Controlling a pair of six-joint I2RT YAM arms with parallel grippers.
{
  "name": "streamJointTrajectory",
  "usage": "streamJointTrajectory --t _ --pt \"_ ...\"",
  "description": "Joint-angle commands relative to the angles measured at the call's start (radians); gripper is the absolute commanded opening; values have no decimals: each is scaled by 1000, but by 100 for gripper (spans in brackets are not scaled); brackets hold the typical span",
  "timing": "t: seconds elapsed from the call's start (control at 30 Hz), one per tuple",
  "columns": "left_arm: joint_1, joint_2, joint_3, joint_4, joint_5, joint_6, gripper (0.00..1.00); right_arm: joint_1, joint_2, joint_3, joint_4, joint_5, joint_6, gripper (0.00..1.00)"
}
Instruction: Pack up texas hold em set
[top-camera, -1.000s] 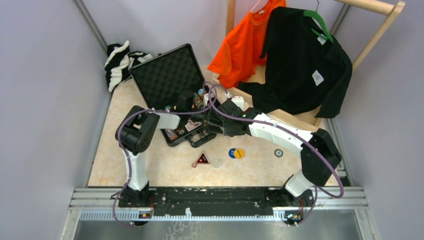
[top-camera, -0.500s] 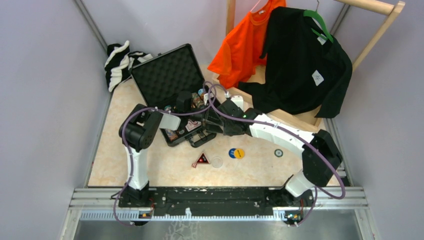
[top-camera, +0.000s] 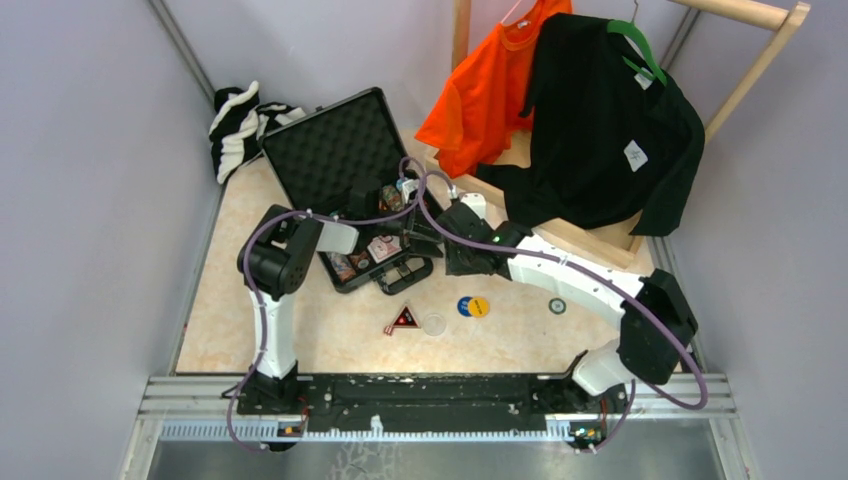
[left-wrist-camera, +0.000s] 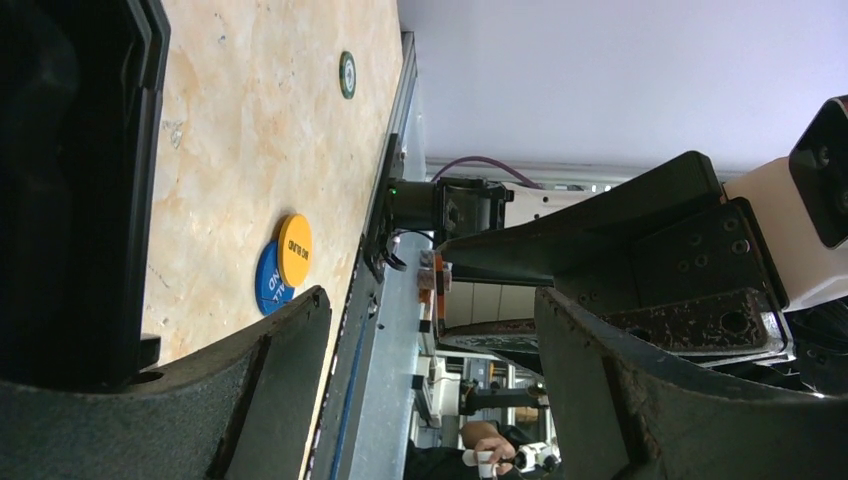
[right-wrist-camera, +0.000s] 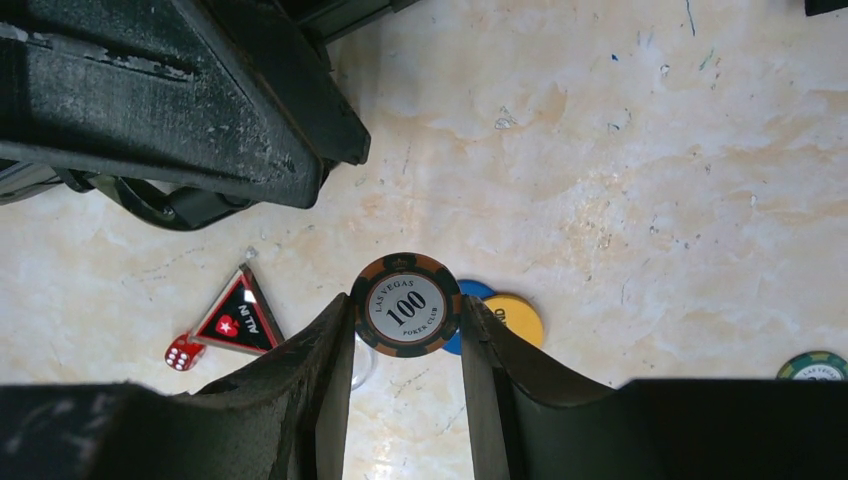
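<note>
Right tool (right-wrist-camera: 404, 312) farther out, orange-black chip (right-wrist-camera: 405, 300)

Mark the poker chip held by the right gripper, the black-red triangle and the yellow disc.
poker chip (right-wrist-camera: 405, 304), right wrist view, on its white centre label.
black-red triangle (right-wrist-camera: 232, 320), right wrist view, on its dark middle.
yellow disc (left-wrist-camera: 294, 250), left wrist view, on its printed face.
</note>
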Motion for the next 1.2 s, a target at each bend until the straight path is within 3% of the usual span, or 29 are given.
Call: streamJointTrajectory --t 0.0,0.63,1.17 --pt "-2 9 45 -58 20 66 80 11 -58 -9 38 -1 -19 33" --pt "-90 87 103 -78 63 74 75 11 -69 -35 59 -23 -51 33" --pt "-108 98 82 -64 84 88 61 11 -64 -29 66 -22 -65 33"
